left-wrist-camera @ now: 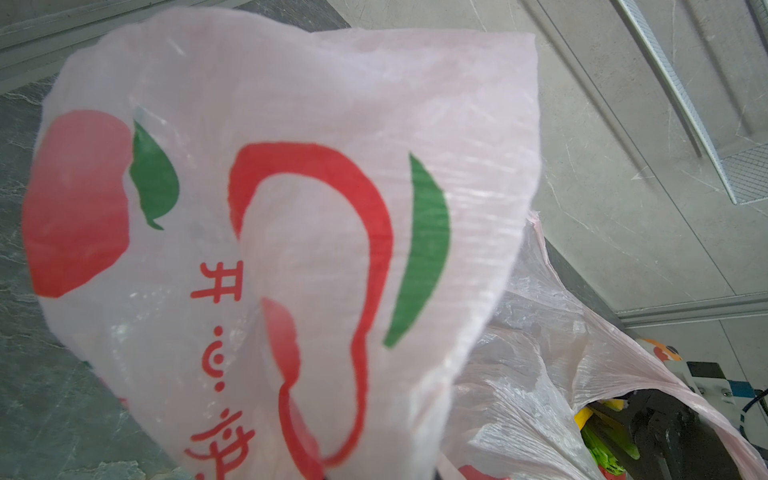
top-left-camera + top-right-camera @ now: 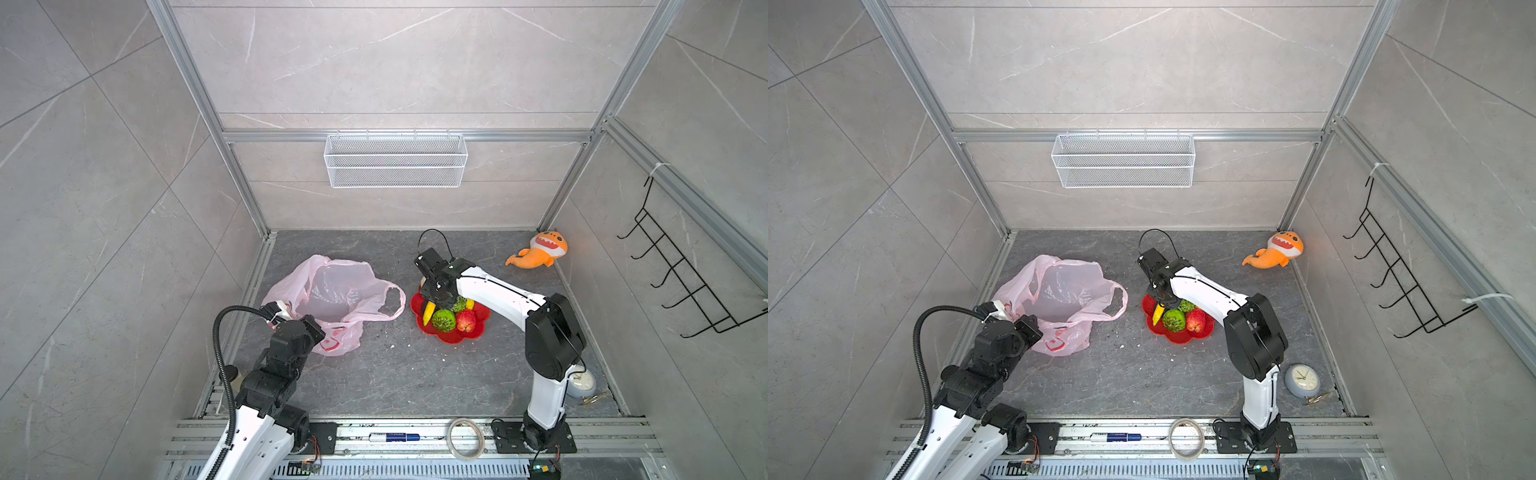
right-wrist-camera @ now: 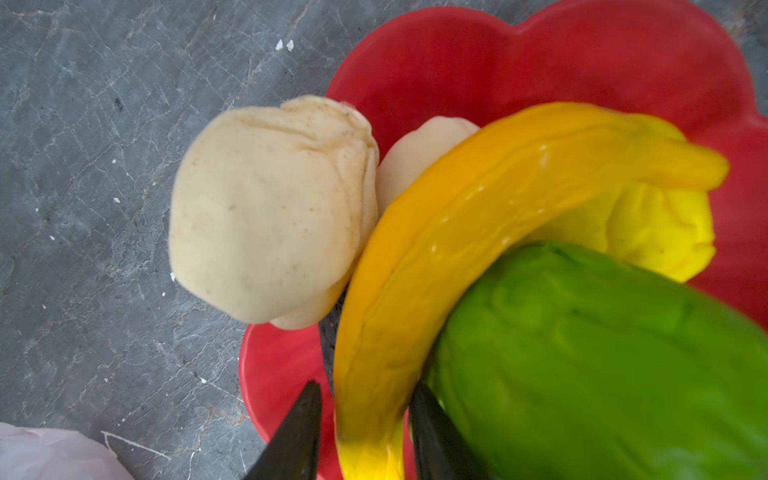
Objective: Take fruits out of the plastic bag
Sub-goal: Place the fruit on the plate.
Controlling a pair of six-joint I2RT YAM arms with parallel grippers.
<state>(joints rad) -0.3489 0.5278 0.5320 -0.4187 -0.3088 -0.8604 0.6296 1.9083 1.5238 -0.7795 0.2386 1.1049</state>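
The left tool is pressed together on the near rim of the plastic bag, whose pink film with red apple prints rises right in front of the left wrist camera. The bag lies on the grey worktop with its mouth gaping, to the left of the red plate and apart from it. The right tool reaches down over the plate and pinches the banana near one end, a dark fingertip on each side. The banana curves over a green bumpy ball and touches the small yellow fruit. The beige fruit sits at the plate's rim, overhanging the worktop. In both top views a second green ball and the red apple also rest on the plate. An orange shark toy lies in the far right corner.
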